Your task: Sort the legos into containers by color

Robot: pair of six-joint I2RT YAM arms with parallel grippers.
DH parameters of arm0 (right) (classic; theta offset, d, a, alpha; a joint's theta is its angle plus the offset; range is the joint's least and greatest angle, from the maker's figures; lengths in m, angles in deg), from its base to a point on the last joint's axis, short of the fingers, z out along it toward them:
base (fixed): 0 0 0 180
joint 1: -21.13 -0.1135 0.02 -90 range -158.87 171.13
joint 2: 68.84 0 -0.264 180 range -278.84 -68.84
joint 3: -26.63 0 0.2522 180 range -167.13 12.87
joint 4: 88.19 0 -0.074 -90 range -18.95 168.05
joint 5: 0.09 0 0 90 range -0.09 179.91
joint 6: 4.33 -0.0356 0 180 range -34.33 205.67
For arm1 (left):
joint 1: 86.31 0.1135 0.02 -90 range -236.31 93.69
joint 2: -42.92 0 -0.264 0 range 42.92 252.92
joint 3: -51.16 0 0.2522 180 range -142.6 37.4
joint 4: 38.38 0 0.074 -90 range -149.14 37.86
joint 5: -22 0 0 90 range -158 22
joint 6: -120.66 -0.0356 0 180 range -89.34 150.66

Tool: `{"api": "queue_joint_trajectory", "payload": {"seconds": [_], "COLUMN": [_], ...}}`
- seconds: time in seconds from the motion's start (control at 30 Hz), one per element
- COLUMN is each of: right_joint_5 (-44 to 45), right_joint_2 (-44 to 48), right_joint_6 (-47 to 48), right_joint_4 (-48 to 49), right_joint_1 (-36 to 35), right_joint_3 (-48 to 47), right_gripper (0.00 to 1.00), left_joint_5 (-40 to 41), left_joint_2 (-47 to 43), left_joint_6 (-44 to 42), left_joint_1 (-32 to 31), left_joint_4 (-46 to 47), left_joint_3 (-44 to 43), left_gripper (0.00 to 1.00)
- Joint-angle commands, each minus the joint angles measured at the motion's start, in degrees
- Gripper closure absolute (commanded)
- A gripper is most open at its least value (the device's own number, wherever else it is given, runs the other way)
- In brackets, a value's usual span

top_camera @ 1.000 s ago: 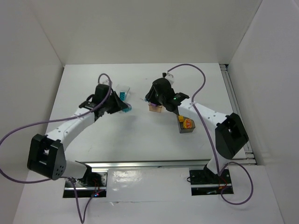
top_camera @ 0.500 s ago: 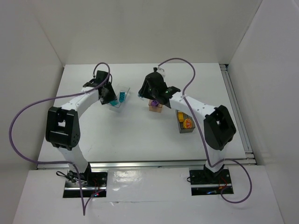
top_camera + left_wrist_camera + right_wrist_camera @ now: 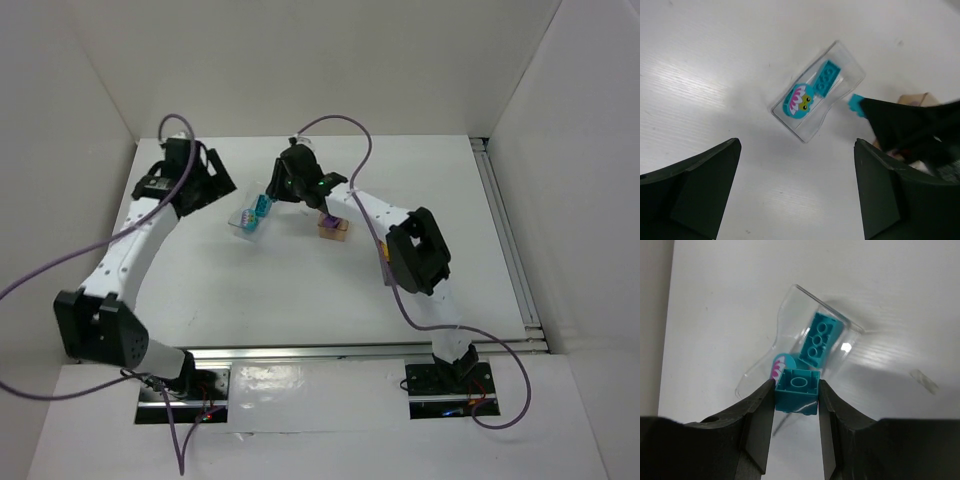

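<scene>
white table (image 3: pixel 900 285); right hand (image 3: pixel 796 396) grips teal lego (image 3: pixel 798 386) over clear tray (image 3: pixel 790 320).

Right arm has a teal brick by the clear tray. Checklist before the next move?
1. Grip: right gripper shut on the held teal brick: ok.
2. Colour match: clear tray holds a lying teal brick and a round teal piece: ok.
3. Alignment: in the right wrist view the held teal brick overlaps the tray's near edge, not its middle: cannot tell.
4. Room in tray: bare floor shows beside the pieces: ok.
5. Left gripper open, holding nothing, apart from the tray: ok.
</scene>
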Motion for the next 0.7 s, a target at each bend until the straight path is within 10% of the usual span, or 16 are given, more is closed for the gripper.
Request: {"api": "queue_joint_trajectory", "payload": {"seconds": [0.0,0.27,0.67], "right_joint_5": [-3.1,-1.9,31.8], "right_joint_2": [-5.9,-15.2,32.7], "right_joint_6": [2.8,4.0,4.5], "right_joint_4": [0.6,-10.1,-11.8], "right_joint_1": [-1.4,-1.9,-2.5], "right_joint_3": [-10.4,-28.2,25.0], "right_gripper": [0.65,0.14,0.01], "left_joint_5": [2.1,-1.4,-6.6], "left_joint_2": [-8.6,-16.2,-23.9], "left_joint_6": [2.5,1.8,0.0], "left_joint_1": [2.6,5.8,7.0], "left_joint_4": [-2.4,-2.4,-1.2], "left_joint_3": [-0.7,2.2,7.9], "left_gripper": [0.0,0.0,0.0]}}
